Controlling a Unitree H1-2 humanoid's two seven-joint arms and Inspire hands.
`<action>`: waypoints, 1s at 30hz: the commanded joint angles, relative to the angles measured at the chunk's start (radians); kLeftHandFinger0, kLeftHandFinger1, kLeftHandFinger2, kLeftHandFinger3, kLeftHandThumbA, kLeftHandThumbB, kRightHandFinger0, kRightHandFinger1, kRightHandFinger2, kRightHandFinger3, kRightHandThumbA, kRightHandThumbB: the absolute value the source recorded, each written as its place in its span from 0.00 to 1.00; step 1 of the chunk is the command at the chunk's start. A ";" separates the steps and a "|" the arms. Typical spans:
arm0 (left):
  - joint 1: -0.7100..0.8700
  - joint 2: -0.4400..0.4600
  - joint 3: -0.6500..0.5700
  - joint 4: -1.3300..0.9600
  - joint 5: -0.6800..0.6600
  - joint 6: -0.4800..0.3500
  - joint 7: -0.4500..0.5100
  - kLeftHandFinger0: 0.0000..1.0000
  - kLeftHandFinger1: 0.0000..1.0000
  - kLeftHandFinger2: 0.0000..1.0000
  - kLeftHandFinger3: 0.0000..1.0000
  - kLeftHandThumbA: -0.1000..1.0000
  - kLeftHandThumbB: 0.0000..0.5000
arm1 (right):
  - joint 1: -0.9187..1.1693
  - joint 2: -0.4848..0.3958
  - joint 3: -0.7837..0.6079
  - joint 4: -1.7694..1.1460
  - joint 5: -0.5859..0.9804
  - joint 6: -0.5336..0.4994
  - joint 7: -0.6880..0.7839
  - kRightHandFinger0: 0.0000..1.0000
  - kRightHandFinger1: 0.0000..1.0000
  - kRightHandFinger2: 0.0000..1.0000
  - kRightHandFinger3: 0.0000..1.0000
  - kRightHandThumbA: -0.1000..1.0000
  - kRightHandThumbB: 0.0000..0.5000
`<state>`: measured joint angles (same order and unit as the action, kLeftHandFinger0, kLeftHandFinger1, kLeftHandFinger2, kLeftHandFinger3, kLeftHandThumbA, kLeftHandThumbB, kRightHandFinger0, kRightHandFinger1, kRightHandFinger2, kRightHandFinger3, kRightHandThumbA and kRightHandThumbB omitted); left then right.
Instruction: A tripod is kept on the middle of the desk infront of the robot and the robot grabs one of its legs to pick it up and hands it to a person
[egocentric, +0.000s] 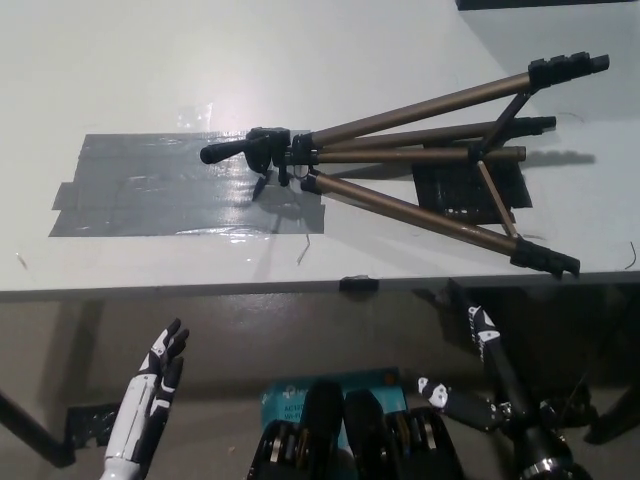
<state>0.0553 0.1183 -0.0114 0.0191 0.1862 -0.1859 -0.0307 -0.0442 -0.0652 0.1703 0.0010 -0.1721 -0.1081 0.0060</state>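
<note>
One white desk fills most of the head view, w/ a wide grey tape patch at centre-left. The tripod lies on its side mid-desk: head over the tape, legs fanned out to the right. It's prob. light but long and stiff, so it'll likely swing if held far from the head. The bronze tubes look smooth, maybe slippery. The near leg is the best grab, approx. mid-tube, clear of the braces and closest to the desk edge.

Both hands hang below the front edge, well apart from the tripod. The black right hand sits under the near leg's foot; can't tell its state, too dark. The white left hand rests lower left, spread and holding nothing.
</note>
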 joint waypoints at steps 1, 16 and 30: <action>0.012 -0.004 -0.006 -0.020 0.003 -0.066 0.021 1.00 1.00 1.00 1.00 1.00 0.19 | -0.015 -0.014 -0.055 -0.184 -0.133 -0.071 -0.086 1.00 1.00 1.00 1.00 0.89 0.49; 0.029 -0.008 -0.005 -0.030 0.016 -0.059 0.016 1.00 1.00 1.00 1.00 1.00 0.24 | -0.588 -0.277 -0.014 -0.157 -0.542 0.204 0.113 1.00 1.00 1.00 1.00 0.99 0.81; 0.034 -0.001 -0.009 -0.020 0.026 -0.073 0.014 1.00 1.00 1.00 1.00 1.00 0.23 | -0.925 -0.266 0.216 0.313 -0.682 0.264 0.139 1.00 1.00 1.00 1.00 0.98 0.91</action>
<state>0.0816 0.1072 -0.0166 0.0193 0.2088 -0.2138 -0.0314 -0.8583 -0.3388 0.3279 0.2303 -0.7427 0.1069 0.1096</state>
